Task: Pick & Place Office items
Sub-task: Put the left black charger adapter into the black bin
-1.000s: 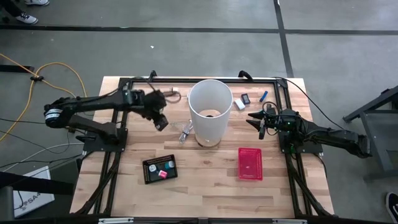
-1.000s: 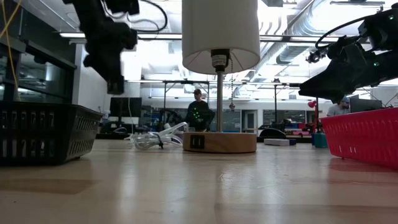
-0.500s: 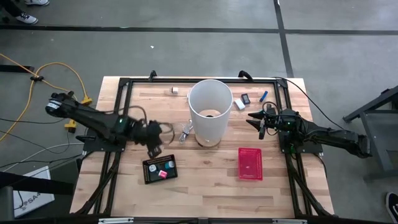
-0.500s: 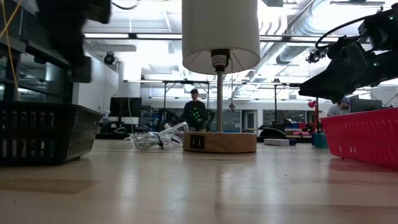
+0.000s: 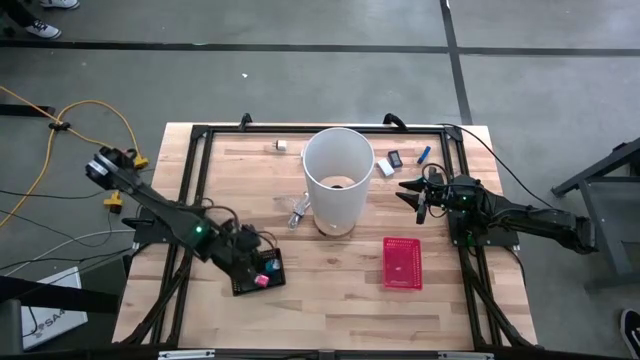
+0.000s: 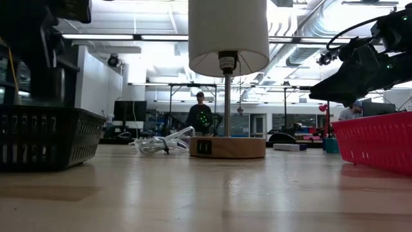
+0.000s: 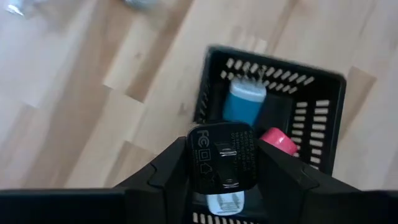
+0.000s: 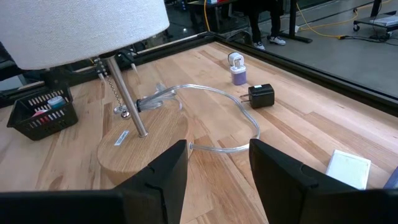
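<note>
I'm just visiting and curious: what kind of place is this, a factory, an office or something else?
Probably a robotics lab or workshop: two dark robot arms are mounted at a wooden table, the floor is bare concrete, and exposed ceiling ducts run over workbenches behind.

Even, bright overhead light fills the scene, with only soft shadows on the pale wooden table [image 5: 330,270]. At table height, ceiling light strips [image 6: 161,37] glare white, turning both arms into dark silhouettes, and the near tabletop is out of focus. The left wrist view is motion-blurred around the black basket [image 7: 323,99]; the right wrist view is sharp.
</note>
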Motion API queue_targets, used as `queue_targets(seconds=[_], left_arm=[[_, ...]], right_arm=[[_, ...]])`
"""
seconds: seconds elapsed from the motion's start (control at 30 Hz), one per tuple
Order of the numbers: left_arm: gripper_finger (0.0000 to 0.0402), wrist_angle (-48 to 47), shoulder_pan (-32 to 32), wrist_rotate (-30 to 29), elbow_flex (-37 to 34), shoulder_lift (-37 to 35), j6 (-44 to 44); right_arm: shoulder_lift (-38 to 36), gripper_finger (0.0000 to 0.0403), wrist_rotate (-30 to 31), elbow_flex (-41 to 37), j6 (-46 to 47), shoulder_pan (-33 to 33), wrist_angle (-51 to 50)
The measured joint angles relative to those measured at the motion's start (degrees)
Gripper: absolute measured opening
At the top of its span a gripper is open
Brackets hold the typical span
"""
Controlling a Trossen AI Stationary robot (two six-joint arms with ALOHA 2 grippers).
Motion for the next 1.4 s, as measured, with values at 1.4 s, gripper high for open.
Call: queue_targets(seconds=[1.4], left_arm=[[0.0174, 5.2, -0.5, 3.8, 0.0, 11.7, -2.5]], right_arm=[[0.0, 0.016, 0.0, 0.0, 0.0, 0.0, 0.0]])
